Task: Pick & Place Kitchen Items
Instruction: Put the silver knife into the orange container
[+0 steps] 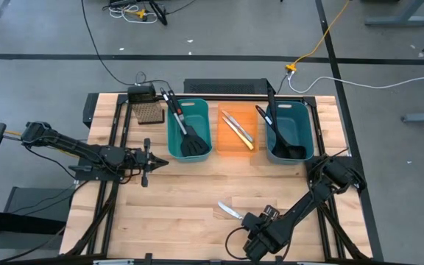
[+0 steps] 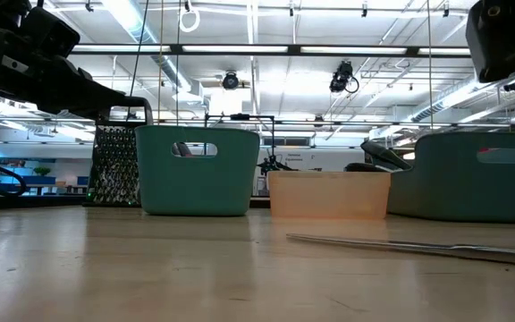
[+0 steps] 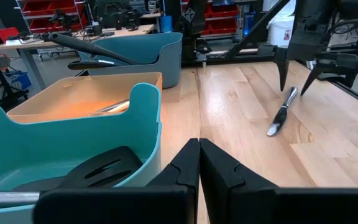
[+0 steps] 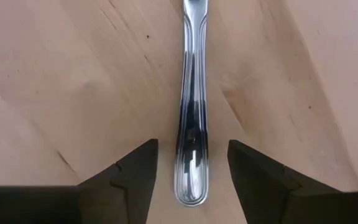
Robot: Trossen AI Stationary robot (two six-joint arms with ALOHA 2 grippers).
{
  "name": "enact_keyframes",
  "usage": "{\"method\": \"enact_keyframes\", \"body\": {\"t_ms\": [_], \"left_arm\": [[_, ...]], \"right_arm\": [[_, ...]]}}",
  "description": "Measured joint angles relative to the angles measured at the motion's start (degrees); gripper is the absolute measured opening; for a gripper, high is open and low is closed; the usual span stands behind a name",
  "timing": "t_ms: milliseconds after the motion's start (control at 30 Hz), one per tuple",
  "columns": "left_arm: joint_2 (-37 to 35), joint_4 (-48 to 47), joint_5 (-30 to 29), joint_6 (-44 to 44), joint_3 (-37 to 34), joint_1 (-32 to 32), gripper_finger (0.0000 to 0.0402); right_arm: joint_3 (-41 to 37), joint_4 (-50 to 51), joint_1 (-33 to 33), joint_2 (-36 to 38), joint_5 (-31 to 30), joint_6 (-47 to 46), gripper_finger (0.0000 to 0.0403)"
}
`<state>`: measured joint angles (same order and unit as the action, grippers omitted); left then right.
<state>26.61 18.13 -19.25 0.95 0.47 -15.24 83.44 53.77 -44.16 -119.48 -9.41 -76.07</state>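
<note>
Tabletop holds 1 silver knife point(image 1: 229, 212), 3 bins point(image 1: 189, 129).

The light wooden desk point(image 1: 182, 199) carries two teal bins point(image 1: 189, 129) with an orange bin point(image 1: 235, 136) between them, all in a row at its far edge. A brown perforated block point(image 1: 150, 112) stands beside the left teal bin. One silver knife point(image 1: 229, 211) lies alone near the front (flat on the boards).
</note>
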Motion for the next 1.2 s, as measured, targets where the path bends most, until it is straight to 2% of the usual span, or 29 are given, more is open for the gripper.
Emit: {"method": "enact_keyframes", "body": {"t_ms": [367,667,833,1000,1200], "left_arm": [[0.0,0.0,0.0,-0.3,0.0,0.0,0.0014],[0.0,0.7,0.3,-0.3,0.1,0.0,0.0014],[0.9,-0.3,3.7,-1.7,2.8,-0.2,0.0013],[6.2,-0.4,4.7,-1.8,6.3,-3.1,0.0005],[17.3,2.4,3.2,-1.8,11.6,-8.4,0.0004]], "right_arm": [[-0.7,3.3,0.0,0.2,-0.3,0.0,0.0204],[-1.6,3.8,0.0,0.3,-4.3,2.5,0.0204],[-1.8,7.5,0.1,0.1,-7.3,2.1,0.0204],[-1.8,9.0,0.7,0.0,-9.7,2.5,0.0204],[-1.8,6.2,1.6,0.0,-9.8,5.2,0.0204]]}}
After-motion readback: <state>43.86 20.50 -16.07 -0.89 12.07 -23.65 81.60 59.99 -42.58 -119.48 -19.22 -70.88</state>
